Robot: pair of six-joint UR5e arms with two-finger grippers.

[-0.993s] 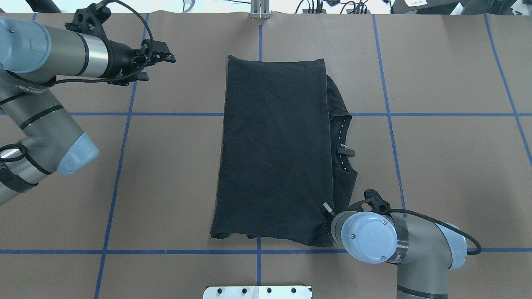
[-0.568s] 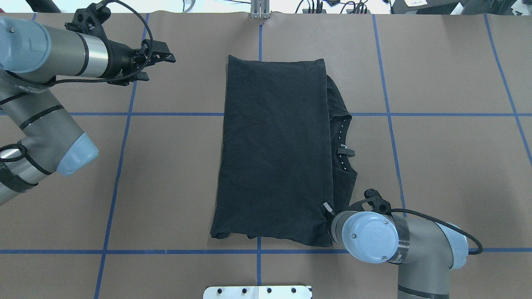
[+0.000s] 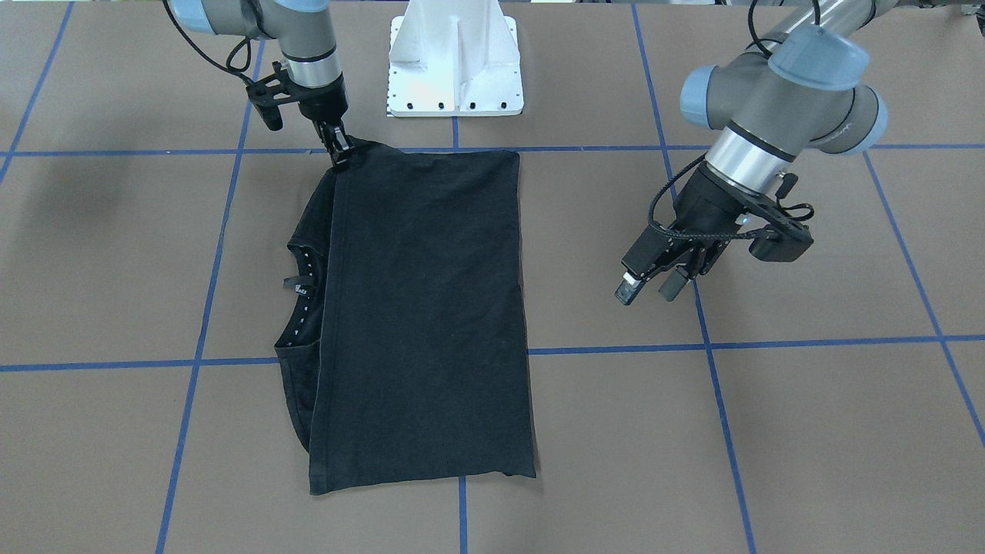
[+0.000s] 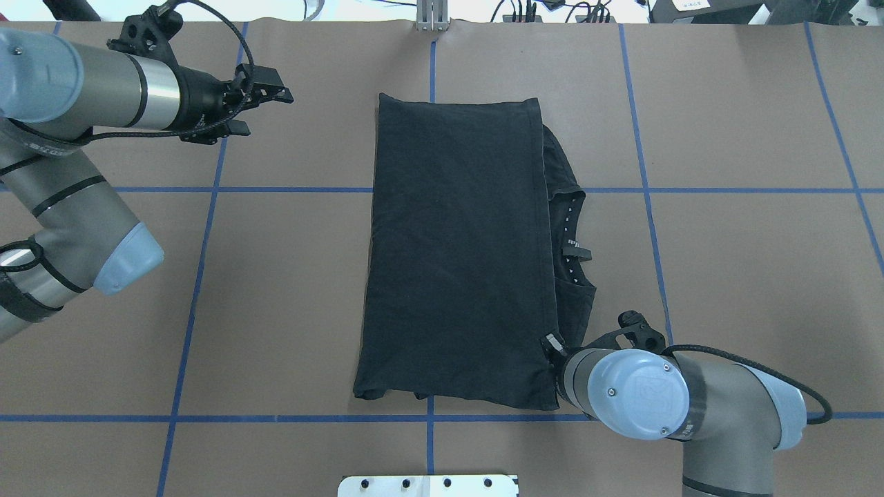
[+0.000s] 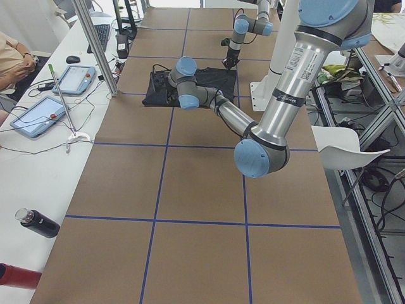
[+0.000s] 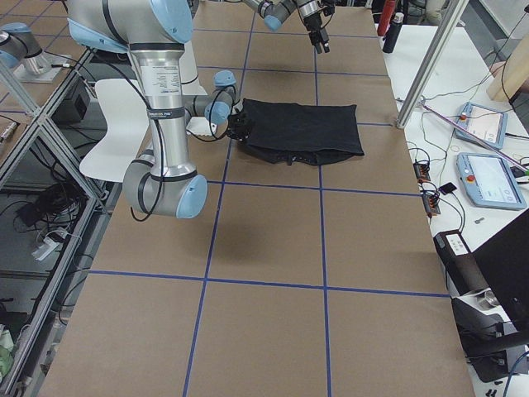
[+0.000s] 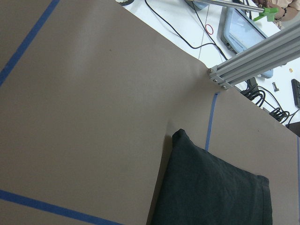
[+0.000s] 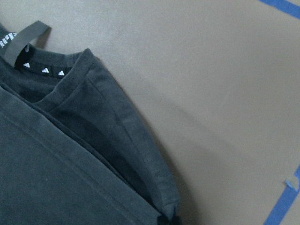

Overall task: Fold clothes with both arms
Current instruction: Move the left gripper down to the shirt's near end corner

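Black cotton folded to a long rectangle, plain side up: the T-shirt [image 3: 423, 308] lies flat at the middle of the brown paper-covered table [image 3: 769, 431] in the front-facing view. Its collar [image 3: 302, 285] pokes out along the 9 o'clock edge. The right gripper [image 3: 341, 154] stands at the shirt's 11 o'clock corner, its 2 fingers pinched together on the fabric there. Well apart at 3 o'clock, the left gripper [image 3: 646, 294] hangs above bare paper, fingers spread, nothing between them. A white pedestal [image 3: 454, 61] sits at 12 o'clock.

From overhead, the shirt lies at centre with the collar on its 3 o'clock side. The right gripper meets the 5 o'clock corner, mostly hidden under its own wrist. The left gripper is off at 10 o'clock, parted and empty.

In the exterior left view the shirt lies toward 12 o'clock, partly behind the left arm [image 5: 291, 82]. 2 tablets [image 5: 37, 116] rest on a white bench at 9 o'clock.

In the exterior right view the right arm [image 6: 161, 99] reaches the shirt's 9 o'clock end.

The left wrist view has 1 shirt corner at 5 o'clock and an aluminium bar [image 7: 258, 58] at 2 o'clock.

In the right wrist view, fabric covers the 8 o'clock half and gathers to a point at 6 o'clock. The collar, with small white marks, is at 10 o'clock.
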